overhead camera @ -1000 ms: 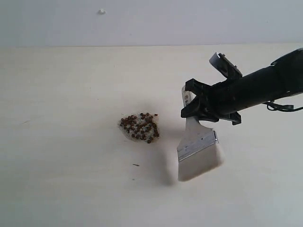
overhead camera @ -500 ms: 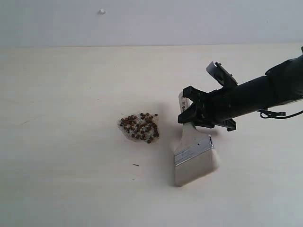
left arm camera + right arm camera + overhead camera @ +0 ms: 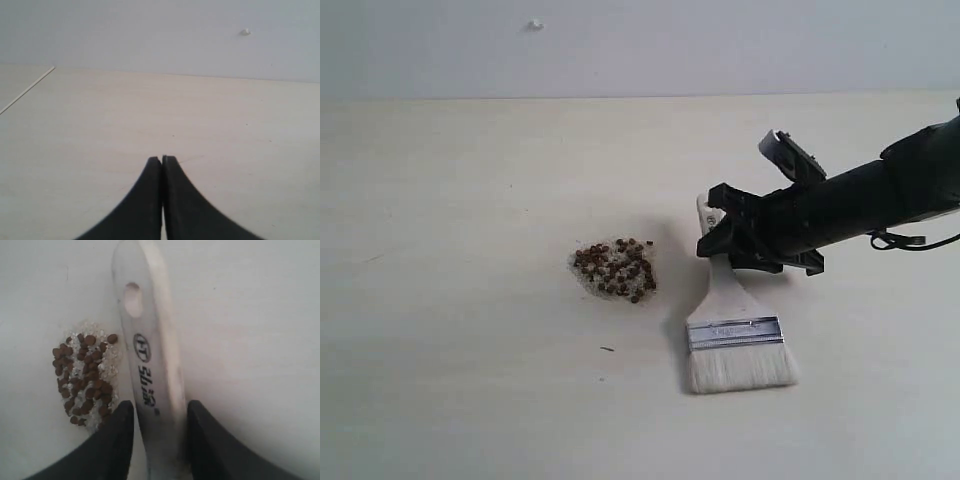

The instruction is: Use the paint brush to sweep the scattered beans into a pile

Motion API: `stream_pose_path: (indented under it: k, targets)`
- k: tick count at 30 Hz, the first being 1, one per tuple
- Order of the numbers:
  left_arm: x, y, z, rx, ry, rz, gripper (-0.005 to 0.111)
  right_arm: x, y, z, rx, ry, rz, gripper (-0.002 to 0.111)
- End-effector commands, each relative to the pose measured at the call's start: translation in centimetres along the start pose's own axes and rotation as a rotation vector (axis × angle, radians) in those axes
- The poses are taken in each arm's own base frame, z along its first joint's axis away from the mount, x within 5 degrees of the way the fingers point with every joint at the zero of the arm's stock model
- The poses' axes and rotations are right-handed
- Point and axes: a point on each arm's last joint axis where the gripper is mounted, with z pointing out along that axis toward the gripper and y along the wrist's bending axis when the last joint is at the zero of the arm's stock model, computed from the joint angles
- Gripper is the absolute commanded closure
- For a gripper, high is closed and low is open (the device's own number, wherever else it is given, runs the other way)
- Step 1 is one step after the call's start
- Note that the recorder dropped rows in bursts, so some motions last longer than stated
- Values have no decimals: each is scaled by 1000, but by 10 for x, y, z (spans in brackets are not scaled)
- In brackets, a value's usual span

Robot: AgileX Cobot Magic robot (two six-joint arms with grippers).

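Paint brush (image 3: 735,333) bristles on table (image 3: 470,300), handle tilted up btwn parted jaws of R pincer (image 3: 714,231), ungripped.

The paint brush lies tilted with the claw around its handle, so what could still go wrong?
The right gripper straddles the paint brush handle; withdrawing, it could snag the handle and swing the brush into the pile close by, scattering beans. A dark speck also lies outside the pile, possibly missed.
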Motion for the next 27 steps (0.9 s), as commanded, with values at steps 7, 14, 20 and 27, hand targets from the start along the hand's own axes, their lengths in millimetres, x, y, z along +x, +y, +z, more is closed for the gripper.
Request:
stream_pose_path:
  k: [7,14,20,27]
  targets:
    - [0,0,0,1,-7,7,107,-19,0,-29,256,-180,-130,64]
    - [0,0,0,1,-7,7,107,-20,35,-86,309,-371,-233,81]
    - [0,0,0,1,-7,7,107,20,28,-146,512,-674,-177,108]
    - [0,0,0,1,-7,7,107,80,35,-183,397,-782,-116,108]
